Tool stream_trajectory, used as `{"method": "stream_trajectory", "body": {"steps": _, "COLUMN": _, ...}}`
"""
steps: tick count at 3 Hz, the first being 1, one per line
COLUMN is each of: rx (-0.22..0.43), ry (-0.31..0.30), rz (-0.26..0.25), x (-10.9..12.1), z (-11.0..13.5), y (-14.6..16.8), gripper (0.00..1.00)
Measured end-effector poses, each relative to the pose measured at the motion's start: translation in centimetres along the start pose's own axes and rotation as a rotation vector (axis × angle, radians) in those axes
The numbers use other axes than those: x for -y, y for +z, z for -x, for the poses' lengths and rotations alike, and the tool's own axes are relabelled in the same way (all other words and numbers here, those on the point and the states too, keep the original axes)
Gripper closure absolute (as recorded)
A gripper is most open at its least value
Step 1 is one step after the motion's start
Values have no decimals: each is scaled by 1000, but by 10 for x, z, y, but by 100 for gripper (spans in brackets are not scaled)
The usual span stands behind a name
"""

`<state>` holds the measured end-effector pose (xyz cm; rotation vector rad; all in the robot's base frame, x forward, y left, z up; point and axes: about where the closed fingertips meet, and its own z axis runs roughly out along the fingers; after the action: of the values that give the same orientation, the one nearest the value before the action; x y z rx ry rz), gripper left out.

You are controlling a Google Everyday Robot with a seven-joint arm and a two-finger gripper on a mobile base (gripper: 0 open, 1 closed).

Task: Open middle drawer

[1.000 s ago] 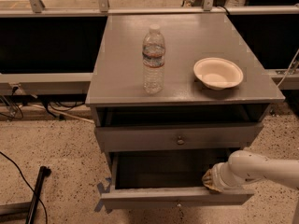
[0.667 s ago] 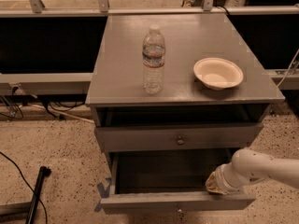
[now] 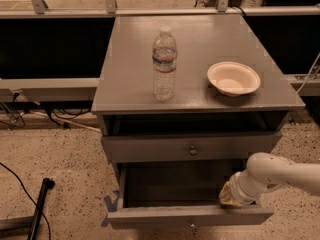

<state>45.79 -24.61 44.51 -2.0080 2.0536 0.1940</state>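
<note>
Finding: the middle drawer point(image 3: 165, 217) stands further out than a second ago. Its front has travelled toward 6 o'clock and now sits low in the view, well forward of the cabinet body, with the dark interior exposed behind it.

End effector: the gripper point(image 3: 231, 197) is at 5 o'clock in the view, inside the right end of the drawer cavity and against the back of the front panel. It has come toward me together with the panel. It is closed, but I cannot tell whether it is clamped on anything. The white arm point(image 3: 282, 171) enters from 3 o'clock.

Other items: the drawer front above point(image 3: 150, 148), with its round knob point(image 3: 193, 150), has not shifted. On the cabinet top point(image 3: 125, 54), the water bottle point(image 3: 164, 64) at 12 o'clock remains upright, and the bowl point(image 3: 233, 78) at 1 o'clock has not moved.

Assessment: I judge the pull to be working and the task largely accomplished. What remains is a little further travel, if any, then withdrawal of the arm without nudging the drawer shut.
</note>
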Motion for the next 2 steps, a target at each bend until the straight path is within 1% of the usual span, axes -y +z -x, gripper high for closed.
{"method": "stream_trajectory", "body": {"steps": 1, "rx": 21, "ry": -7, "rz": -34, "x": 12, "z": 5, "y": 10, "gripper": 100}}
{"method": "stream_trajectory", "body": {"steps": 2, "rx": 41, "ry": -21, "rz": -86, "x": 32, "z": 3, "y": 20, "gripper": 100}}
